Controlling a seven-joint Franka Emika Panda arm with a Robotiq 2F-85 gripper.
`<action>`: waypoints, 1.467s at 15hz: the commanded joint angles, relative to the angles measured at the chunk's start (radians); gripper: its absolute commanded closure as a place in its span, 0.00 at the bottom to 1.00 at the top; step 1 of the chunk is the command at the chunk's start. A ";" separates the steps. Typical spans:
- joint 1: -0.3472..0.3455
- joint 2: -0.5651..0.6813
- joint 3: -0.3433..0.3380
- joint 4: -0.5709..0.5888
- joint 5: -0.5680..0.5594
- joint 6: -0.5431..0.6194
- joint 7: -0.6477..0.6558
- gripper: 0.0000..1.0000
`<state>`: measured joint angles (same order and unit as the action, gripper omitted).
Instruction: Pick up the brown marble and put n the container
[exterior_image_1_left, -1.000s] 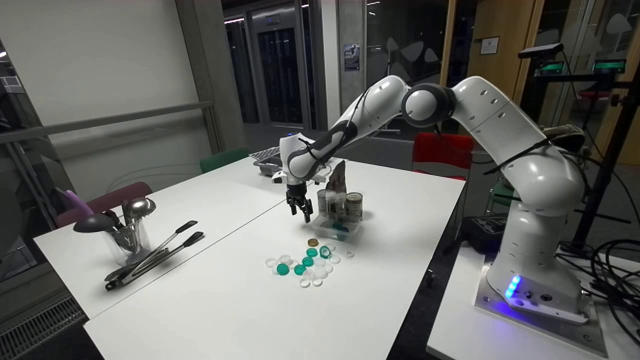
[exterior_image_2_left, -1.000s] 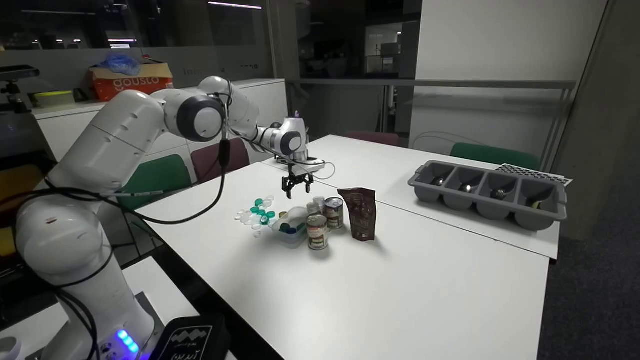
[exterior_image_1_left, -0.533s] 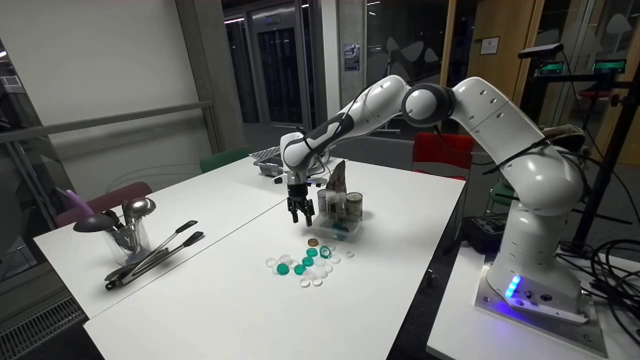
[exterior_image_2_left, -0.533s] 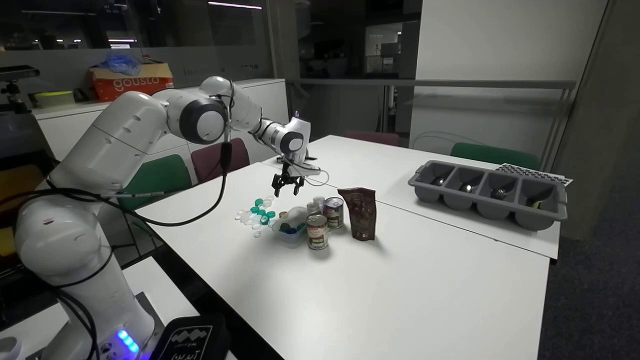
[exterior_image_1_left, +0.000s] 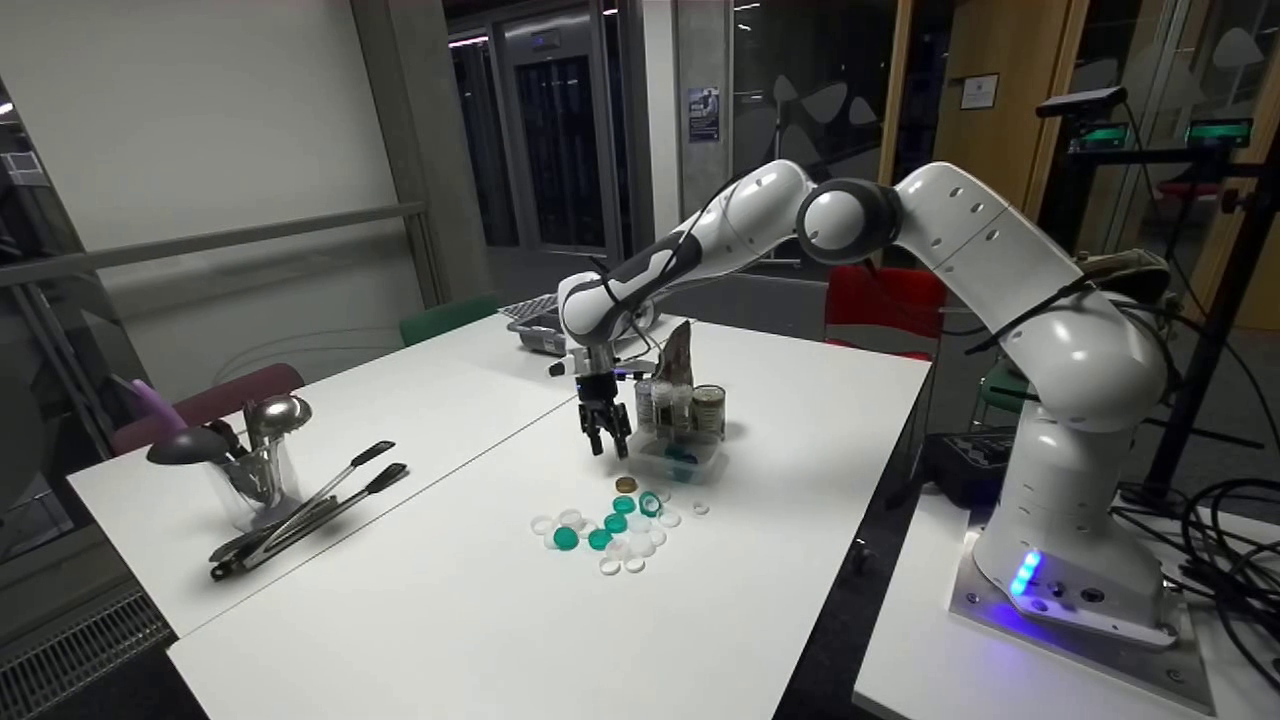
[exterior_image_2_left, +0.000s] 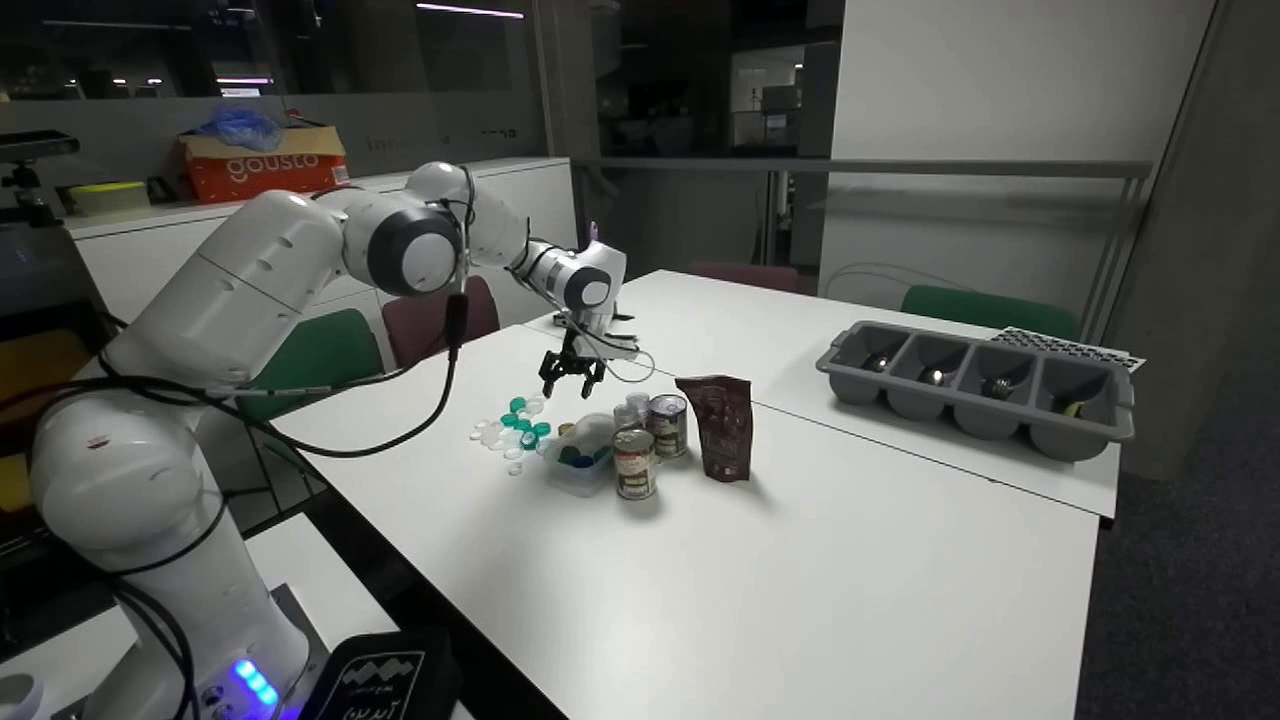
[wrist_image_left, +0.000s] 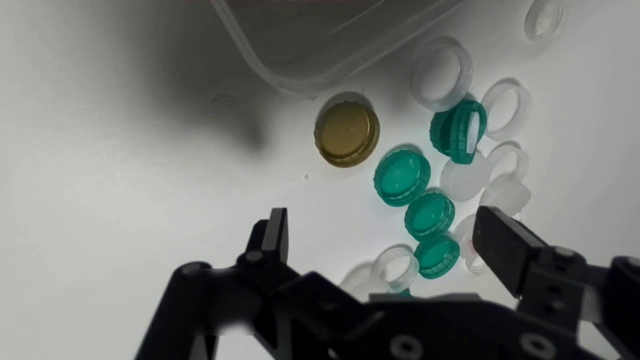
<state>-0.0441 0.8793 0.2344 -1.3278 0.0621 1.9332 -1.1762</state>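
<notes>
The brown round piece (wrist_image_left: 347, 134) looks like a ridged bottle cap lying flat on the white table. It also shows in both exterior views (exterior_image_1_left: 626, 485) (exterior_image_2_left: 566, 428). It lies just outside the corner of a clear plastic tub (wrist_image_left: 300, 86), which has several dark and green caps inside (exterior_image_2_left: 580, 483). My gripper (wrist_image_left: 380, 215) is open and empty, pointing down above the table. In the wrist view the brown cap is beyond the fingertips, not between them. The gripper hovers above and behind the cap in an exterior view (exterior_image_1_left: 609, 452). A small dark grey box with a flap is not in view.
Green caps (wrist_image_left: 402, 177) and white rings lie scattered beside the brown cap. Cans (exterior_image_2_left: 635, 465) and a brown pouch (exterior_image_2_left: 722, 428) stand by the tub. A grey compartment tray (exterior_image_2_left: 975, 390) holds cutlery. Tongs (exterior_image_1_left: 310, 515) and a utensil holder (exterior_image_1_left: 260, 485) are farther off.
The gripper has come down a little and swung nearer the caps. The wrist has turned slightly. The fingers stay open, and the caps and tub have not moved.
</notes>
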 joint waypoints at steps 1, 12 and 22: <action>0.017 0.064 -0.017 0.102 0.019 -0.073 0.030 0.00; 0.060 0.099 -0.062 0.124 -0.016 -0.047 0.234 0.00; 0.108 0.046 -0.103 0.072 -0.069 -0.039 0.483 0.00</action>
<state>0.0390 0.9758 0.1584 -1.2173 0.0279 1.9046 -0.7848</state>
